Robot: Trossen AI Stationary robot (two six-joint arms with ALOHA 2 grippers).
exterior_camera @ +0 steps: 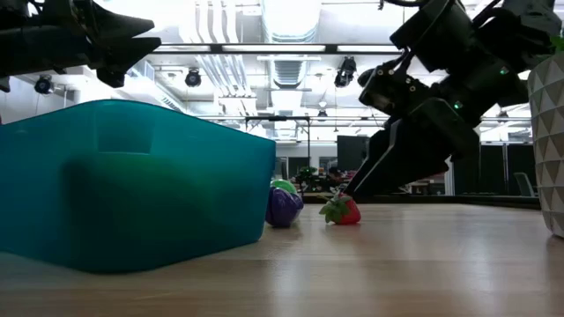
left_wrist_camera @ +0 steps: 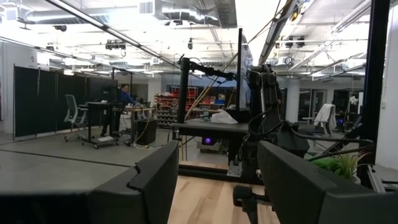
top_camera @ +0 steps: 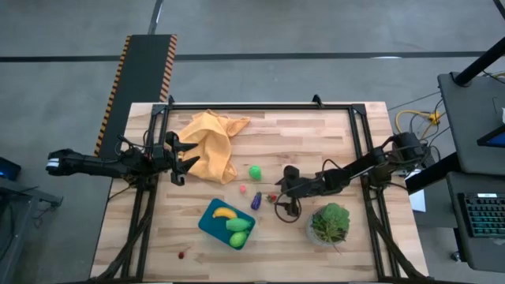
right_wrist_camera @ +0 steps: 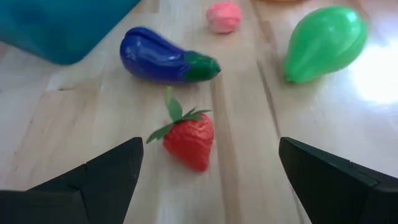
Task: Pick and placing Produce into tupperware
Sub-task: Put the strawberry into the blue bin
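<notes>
Banana [top_camera: 224,212] and two greens sit in our tupperware [top_camera: 207,223]; right gripper [right_wrist_camera: 205,163], jaws spread, is just short of the strawberry [right_wrist_camera: 189,140]; eggplant [right_wrist_camera: 165,58] just beyond.

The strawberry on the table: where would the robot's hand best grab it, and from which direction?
Probably across the red body of the strawberry, coming from above. It lies on its side with its leaves toward the eggplant, and the right hand is open, with its fingertips still short of it.
</notes>
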